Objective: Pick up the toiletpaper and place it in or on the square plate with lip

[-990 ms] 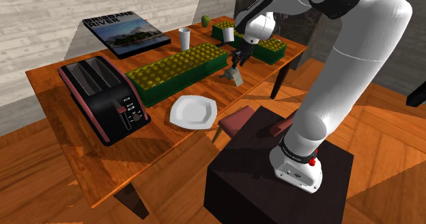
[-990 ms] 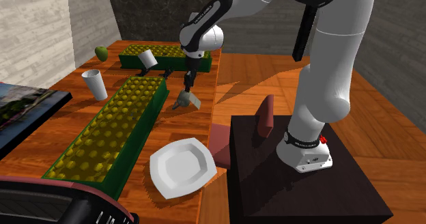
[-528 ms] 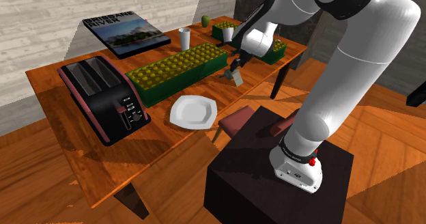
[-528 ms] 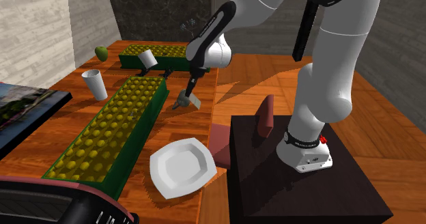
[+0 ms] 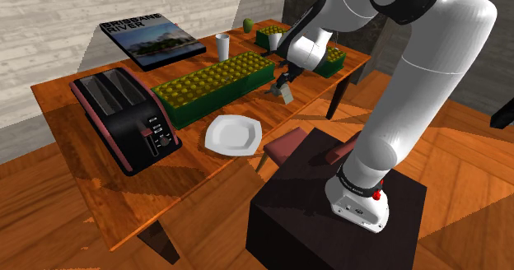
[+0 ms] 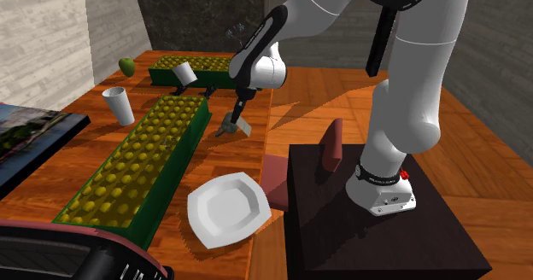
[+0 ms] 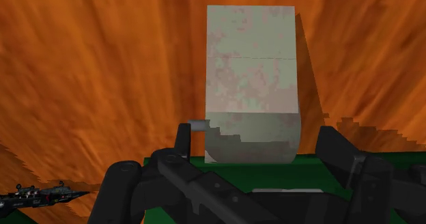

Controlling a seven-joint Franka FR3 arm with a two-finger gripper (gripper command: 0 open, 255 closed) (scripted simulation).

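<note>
The toiletpaper (image 7: 252, 72) is a pale grey, mottled roll with a hanging sheet, standing on the wooden table (image 5: 99, 178) beside a green tray. It lies between the fingers of my black gripper (image 7: 259, 137), which stand apart with a gap on each side of the roll. From the side my gripper (image 5: 282, 81) hangs just over the toiletpaper (image 5: 286, 95), tilted. Across the table my gripper (image 6: 237, 112) is close above the toiletpaper (image 6: 232, 127). The white square plate with lip (image 5: 233, 134) sits near the table's front edge, also the square plate (image 6: 227, 208).
A long green tray (image 5: 212, 83) of yellowish balls lies between the roll and a black-red toaster (image 5: 123, 120). A second green tray (image 5: 309, 53), two white cups (image 5: 222, 46), a green apple (image 5: 247, 24) and a book (image 5: 152, 39) stand farther back. A reddish chair (image 5: 288, 145) stands beside the stand (image 5: 329, 211).
The wrist moved down in the shoulder view and the hand tilted, staying over the toiletpaper. The roll and the plate have not moved.
</note>
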